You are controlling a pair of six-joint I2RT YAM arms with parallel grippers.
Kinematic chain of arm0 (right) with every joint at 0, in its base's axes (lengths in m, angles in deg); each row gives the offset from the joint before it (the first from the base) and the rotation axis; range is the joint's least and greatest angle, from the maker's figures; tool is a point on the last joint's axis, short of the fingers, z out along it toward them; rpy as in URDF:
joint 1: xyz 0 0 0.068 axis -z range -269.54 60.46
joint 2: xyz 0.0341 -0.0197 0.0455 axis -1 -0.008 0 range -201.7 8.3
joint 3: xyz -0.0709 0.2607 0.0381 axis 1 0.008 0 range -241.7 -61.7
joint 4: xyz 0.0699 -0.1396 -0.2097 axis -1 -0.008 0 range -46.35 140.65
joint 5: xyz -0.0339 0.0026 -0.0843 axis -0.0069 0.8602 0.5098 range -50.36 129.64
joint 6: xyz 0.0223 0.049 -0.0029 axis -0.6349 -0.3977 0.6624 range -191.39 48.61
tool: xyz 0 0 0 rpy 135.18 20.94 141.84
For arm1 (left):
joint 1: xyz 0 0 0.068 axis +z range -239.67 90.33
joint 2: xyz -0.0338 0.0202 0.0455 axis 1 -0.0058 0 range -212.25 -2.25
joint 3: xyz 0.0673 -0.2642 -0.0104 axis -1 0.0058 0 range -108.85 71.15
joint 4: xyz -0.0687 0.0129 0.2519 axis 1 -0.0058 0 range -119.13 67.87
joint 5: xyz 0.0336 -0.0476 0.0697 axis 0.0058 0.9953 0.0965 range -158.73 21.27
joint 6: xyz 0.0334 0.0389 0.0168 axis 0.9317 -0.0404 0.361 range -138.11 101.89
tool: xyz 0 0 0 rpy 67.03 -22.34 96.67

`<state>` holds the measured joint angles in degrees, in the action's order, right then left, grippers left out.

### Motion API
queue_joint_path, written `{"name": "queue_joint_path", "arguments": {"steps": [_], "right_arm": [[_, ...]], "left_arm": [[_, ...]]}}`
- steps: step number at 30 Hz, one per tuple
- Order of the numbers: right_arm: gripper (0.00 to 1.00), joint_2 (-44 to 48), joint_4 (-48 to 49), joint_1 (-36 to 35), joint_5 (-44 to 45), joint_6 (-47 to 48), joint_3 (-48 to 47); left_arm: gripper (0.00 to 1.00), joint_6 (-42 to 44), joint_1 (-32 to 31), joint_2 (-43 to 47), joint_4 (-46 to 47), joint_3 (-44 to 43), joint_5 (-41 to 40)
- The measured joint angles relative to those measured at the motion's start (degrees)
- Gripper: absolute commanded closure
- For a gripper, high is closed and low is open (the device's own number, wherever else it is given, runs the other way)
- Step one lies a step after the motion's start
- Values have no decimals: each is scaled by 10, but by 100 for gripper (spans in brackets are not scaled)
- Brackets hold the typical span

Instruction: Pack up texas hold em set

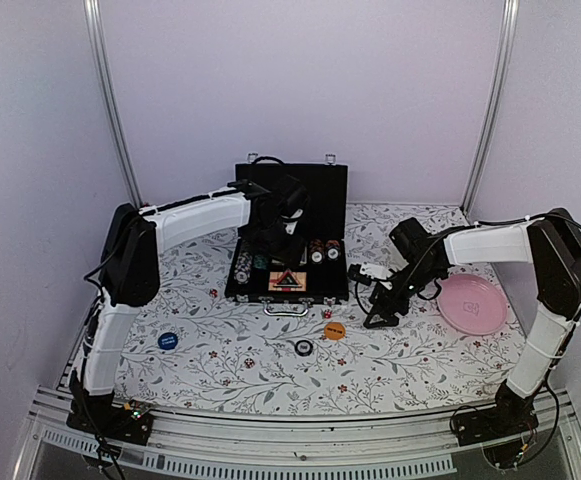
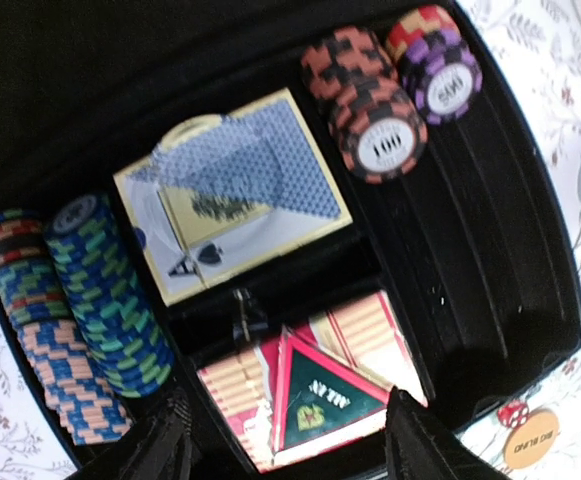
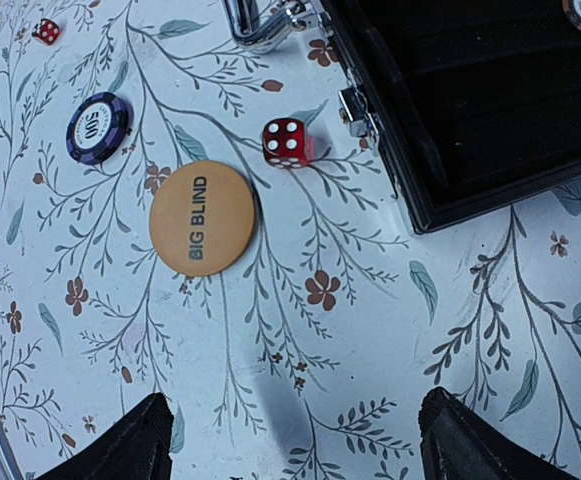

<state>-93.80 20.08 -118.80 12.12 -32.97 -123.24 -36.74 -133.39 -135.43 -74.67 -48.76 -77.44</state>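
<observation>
Counter point(image 1: 220, 370): white with a printed pattern of twigs and flowers, pale lilac walls point(image 1: 300, 80) behind it.
Briefcase point(image 1: 315, 200): black, open with the lid upright at the back, directly under the left fingers; its near corner, silver latch and handle lie just beyond the right fingers.
Left fingers point(image 2: 165, 450): spread apart over the open tray, nothing between them held.
Triangle token point(image 2: 315, 400): green with a red border, lying on a red deck point(image 2: 370, 330) below the gap between the left fingers.
Blue deck point(image 2: 235, 195): in a clear box in the compartment beyond the left fingers.
Blue-and-green chips point(image 2: 105, 295): rows on edge in the tray, ahead of one left finger.
Black-and-orange chips point(image 2: 375, 130): ahead of the other left finger, touching a purple-striped stack point(image 2: 445, 75).
Right fingers point(image 3: 130, 445): spread apart above bare counter, holding nothing.
Big Blind button point(image 3: 202, 217): orange, flat on the counter ahead of the right fingers.
Red die point(image 3: 285, 142): just past the button, near the briefcase latch.
Purple chip point(image 3: 98, 127): loose on the counter, beside the button, farther from the briefcase.
Blue button point(image 1: 168, 340): well apart from both sets of fingers.
Pink plate point(image 1: 470, 303): near the right fingers, on the side away from the briefcase.
</observation>
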Motion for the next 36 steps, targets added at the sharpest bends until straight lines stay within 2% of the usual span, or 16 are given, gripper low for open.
{"name": "queue_joint_path", "arguments": {"steps": [7, 15, 23, 36], "right_arm": [[16, 0, 0, 0, 0, 0, 0], [16, -5, -1, 0, 2, 0, 0], [16, -12, -1, -2, 3, 0, 0], [16, -15, -5, -8, 5, 0, -8]], "left_arm": [[36, -7, 10, -23, 31, -5, 17], [44, -11, 10, -26, 52, 40, 35], [45, -14, 8, 1, 79, 98, 45], [30, -15, 7, 26, 99, 124, 45]]}}
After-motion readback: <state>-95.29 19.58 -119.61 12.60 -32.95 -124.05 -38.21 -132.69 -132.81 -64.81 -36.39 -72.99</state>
